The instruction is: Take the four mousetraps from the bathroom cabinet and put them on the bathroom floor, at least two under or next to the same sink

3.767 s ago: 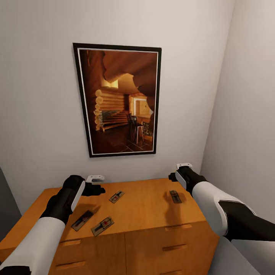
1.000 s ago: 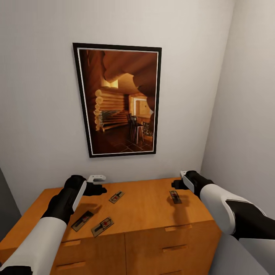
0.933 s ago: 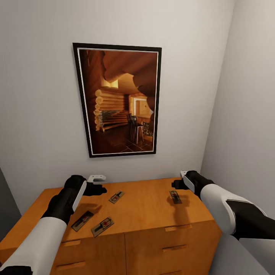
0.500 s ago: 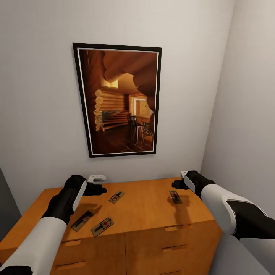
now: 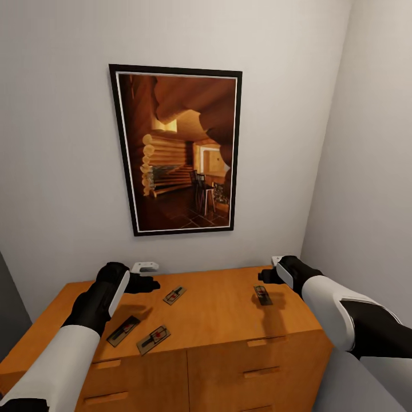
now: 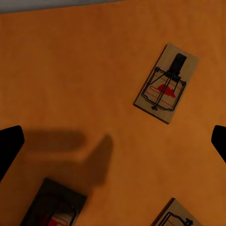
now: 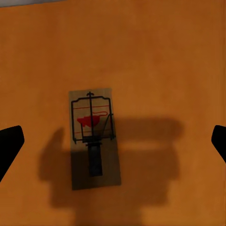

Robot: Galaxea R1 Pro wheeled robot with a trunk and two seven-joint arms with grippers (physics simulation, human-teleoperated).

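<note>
Several mousetraps lie flat on the orange-brown cabinet (image 5: 217, 312) top. One mousetrap (image 5: 174, 295) lies just right of my left gripper (image 5: 144, 280), and two more (image 5: 123, 331) (image 5: 153, 339) lie near the front edge. My left gripper (image 6: 113, 146) hovers open above the top, with a mousetrap (image 6: 165, 83) ahead of it and two others cut off by the view's edge. A single mousetrap (image 5: 262, 294) lies at the right. My right gripper (image 5: 266, 277) hangs open over that trap (image 7: 93, 136), its fingertips (image 7: 9, 143) wide apart.
A black-framed picture (image 5: 177, 150) of a log cabin hangs on the wall behind the cabinet. The right wall (image 5: 372, 171) stands close to my right arm. Drawer fronts with bar handles (image 5: 258, 372) face me below the top.
Over the last few seconds my right gripper has shifted slightly right and lower, closer above the right mousetrap. In the last second nothing has visibly moved. The left arm has stayed still.
</note>
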